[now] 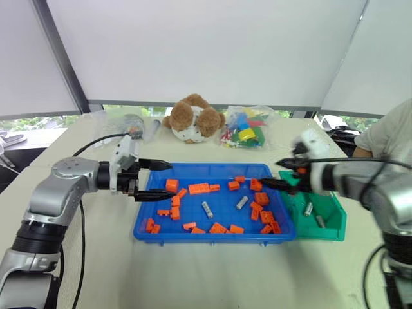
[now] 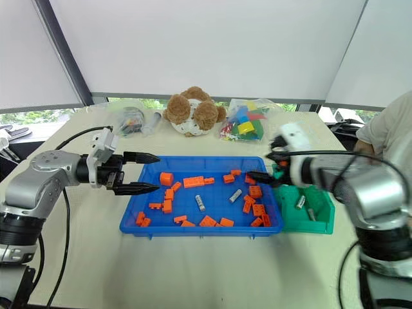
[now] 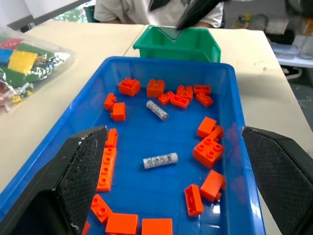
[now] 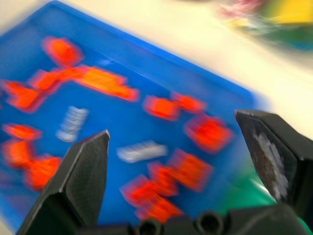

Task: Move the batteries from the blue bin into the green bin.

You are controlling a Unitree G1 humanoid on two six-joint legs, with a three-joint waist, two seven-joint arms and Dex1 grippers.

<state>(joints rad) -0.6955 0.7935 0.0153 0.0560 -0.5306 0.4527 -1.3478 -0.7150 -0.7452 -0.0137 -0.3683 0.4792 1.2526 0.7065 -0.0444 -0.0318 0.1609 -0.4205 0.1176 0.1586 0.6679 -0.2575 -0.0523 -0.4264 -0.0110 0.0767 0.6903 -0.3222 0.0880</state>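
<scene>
A: Where were the batteries [image 1: 206, 209]?

B: Two lay in the blue bin [image 1: 149, 219]; two in the green bin [image 1: 335, 226]; my right gripper [image 1: 280, 174], spread empty, hung at the blue bin's green-side edge, I judge for another; left gripper [image 1: 154, 180] also agape.

The blue bin [image 3: 230, 98] is glossy smooth plastic, as is the green bin [image 3: 176, 46]. The batteries [image 3: 160, 160] look metallic with printed wrap. Toy bricks [image 3: 208, 149] are shiny plastic. The teddy bear [image 1: 193, 119] is fuzzy plush. The surface [image 1: 206, 270] is matt.
</scene>
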